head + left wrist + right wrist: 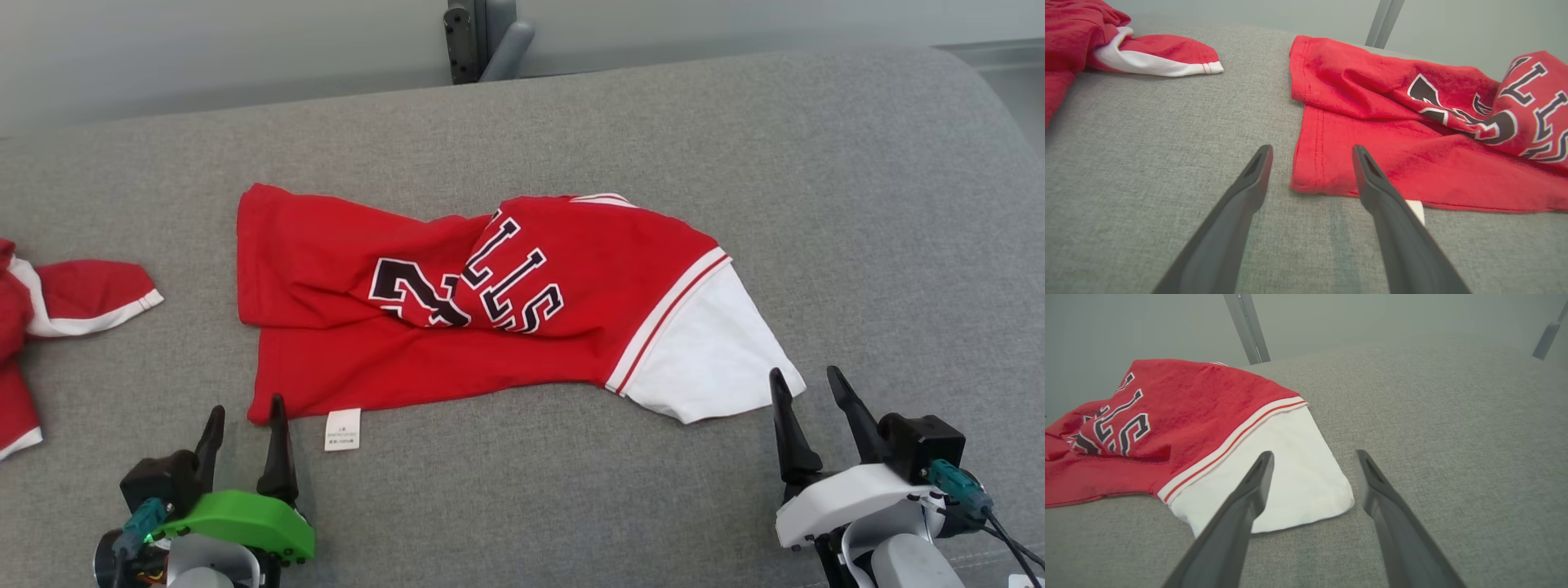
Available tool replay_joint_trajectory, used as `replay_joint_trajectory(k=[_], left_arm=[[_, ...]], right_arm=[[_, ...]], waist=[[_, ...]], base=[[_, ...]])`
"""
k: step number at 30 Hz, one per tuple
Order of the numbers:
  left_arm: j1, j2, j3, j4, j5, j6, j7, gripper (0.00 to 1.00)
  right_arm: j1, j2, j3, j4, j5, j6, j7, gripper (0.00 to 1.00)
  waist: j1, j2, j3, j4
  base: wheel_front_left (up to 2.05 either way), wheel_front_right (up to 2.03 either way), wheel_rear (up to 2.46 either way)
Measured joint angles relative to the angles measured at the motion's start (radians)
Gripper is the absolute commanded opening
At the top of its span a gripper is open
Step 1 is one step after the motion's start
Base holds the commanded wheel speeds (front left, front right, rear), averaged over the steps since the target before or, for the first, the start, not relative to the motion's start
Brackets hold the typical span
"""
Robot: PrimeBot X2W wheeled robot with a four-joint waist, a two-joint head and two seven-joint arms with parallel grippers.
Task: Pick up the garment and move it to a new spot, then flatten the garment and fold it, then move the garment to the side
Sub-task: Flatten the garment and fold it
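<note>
A red basketball jersey (457, 310) lies rumpled across the middle of a grey upholstered cushion (571, 506), possibly a sofa seat. Its long axis runs left to right, with the hem toward the robot's left and the white sleeve (710, 351) toward its right. A twist bunches the black lettering in between.

The left tool (246, 404) hovers released beside the near hem corner and care label (343, 429). The right tool (804, 371) hovers released at the sleeve's edge.

Risks: pinching only the top layer, or lifting unevenly and tightening the twist. A second red garment (73, 302) lying near on the left could be snagged.
</note>
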Motion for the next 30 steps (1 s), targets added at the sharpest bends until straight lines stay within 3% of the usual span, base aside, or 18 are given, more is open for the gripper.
replay_joint_trajectory(k=[12,17,19,20,21,22,30], left_arm=[[-0.061,0.0,0.03,0.053,-0.003,-0.006,0.0,1.0],[-0.066,0.001,0.015,0.06,-0.002,-0.007,-0.001,0.89],[-0.072,0.001,0.008,0.065,-0.005,-0.007,-0.001,0.69],[-0.073,0.002,0.001,0.068,-0.006,-0.007,-0.001,0.4],[-0.074,0.002,-0.003,0.07,-0.006,-0.007,-0.002,0.25],[-0.075,0.002,-0.007,0.072,-0.008,-0.007,-0.002,0.0],[-0.077,0.002,-0.036,0.071,-0.026,-0.007,-0.002,0.0]], right_arm=[[-0.05,0.0,-0.017,0.056,-0.013,0.0,0.0,1.0],[-0.061,0.0,-0.024,0.062,-0.016,0.0,0.0,1.0],[-0.062,0.0,-0.025,0.066,-0.016,0.0,0.0,1.0],[-0.063,0.0,-0.026,0.067,-0.016,0.0,0.0,1.0],[-0.064,0.0,-0.029,0.069,-0.016,0.0,0.0,1.0],[-0.065,0.0,-0.033,0.071,-0.016,0.0,0.0,1.0],[-0.074,0.0,-0.065,0.094,-0.018,0.0,0.0,1.0]], waist=[[0.0,0.0,0.099,-0.012],[0.0,0.0,0.113,-0.011],[0.0,0.0,0.117,-0.012],[0.0,0.0,0.117,-0.012],[0.0,0.0,0.117,-0.013],[0.0,0.0,0.117,-0.013],[0.0,0.0,0.116,-0.009]], base=[[0.0,0.0,0.0],[0.0,0.0,0.0],[0.0,0.0,0.0],[0.0,0.0,0.0],[0.0,0.0,0.0],[0.0,0.0,0.0],[0.0,0.0,0.0]])
